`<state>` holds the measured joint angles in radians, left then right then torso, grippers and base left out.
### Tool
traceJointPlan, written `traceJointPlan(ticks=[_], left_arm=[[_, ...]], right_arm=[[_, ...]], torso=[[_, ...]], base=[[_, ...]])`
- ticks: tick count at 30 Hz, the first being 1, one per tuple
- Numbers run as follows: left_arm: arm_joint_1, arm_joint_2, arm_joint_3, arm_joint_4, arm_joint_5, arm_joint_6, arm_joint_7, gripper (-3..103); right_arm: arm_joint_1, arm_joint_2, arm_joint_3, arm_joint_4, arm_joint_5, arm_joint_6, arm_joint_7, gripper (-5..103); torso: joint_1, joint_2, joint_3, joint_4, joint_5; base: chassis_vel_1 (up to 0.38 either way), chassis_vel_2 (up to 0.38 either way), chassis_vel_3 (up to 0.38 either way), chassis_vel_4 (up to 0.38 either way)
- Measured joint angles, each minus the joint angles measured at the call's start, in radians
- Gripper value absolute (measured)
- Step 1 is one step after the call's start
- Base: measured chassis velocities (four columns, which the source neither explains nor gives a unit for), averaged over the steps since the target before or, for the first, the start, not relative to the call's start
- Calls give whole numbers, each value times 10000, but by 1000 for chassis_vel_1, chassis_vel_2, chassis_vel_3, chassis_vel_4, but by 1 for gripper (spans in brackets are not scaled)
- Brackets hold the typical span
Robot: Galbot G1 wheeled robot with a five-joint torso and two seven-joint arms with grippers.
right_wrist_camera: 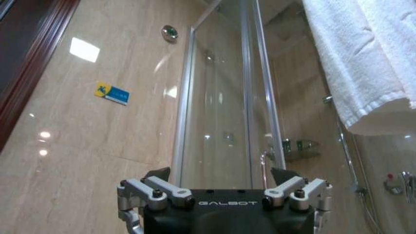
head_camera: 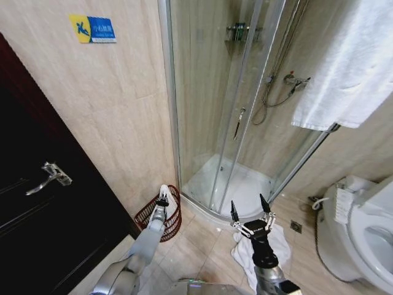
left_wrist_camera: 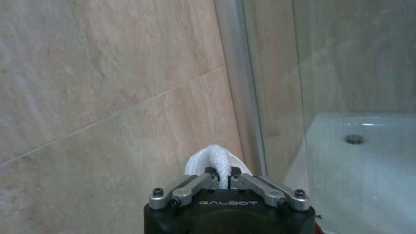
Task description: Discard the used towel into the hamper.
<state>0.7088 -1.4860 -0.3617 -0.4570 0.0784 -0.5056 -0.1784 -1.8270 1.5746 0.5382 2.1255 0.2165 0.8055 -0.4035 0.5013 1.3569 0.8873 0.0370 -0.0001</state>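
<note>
The left gripper point(head_camera: 163, 198), clenched on a white towel point(head_camera: 167, 192), hangs seemingly right above the hamper point(head_camera: 161, 222); the right gripper point(head_camera: 250, 213) waits released.

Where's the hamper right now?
In the head view, the hamper stands on the robot's left against the tiled wall, beside the shower enclosure, under the left gripper.

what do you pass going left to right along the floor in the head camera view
Dark door → hamper with the left tool holding a white towel above it → right tool over a towel on the floor → toilet.
</note>
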Motion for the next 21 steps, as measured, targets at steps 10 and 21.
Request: traceJointPlan(ticks=[10,21], left_arm=[[-70,3,-28,287,449,272,-425,5],[-114,287,35,754,1290,999,-382,18]], right_arm=[[13,-66,-44,169,159,125,-117,100],[-92,-44,68,207,-319,181,-141,100]], torso=[[1,0,0,0,2],[-1,0,0,0,0]], base=[[-27,25,26,-25],[0,0,0,0]])
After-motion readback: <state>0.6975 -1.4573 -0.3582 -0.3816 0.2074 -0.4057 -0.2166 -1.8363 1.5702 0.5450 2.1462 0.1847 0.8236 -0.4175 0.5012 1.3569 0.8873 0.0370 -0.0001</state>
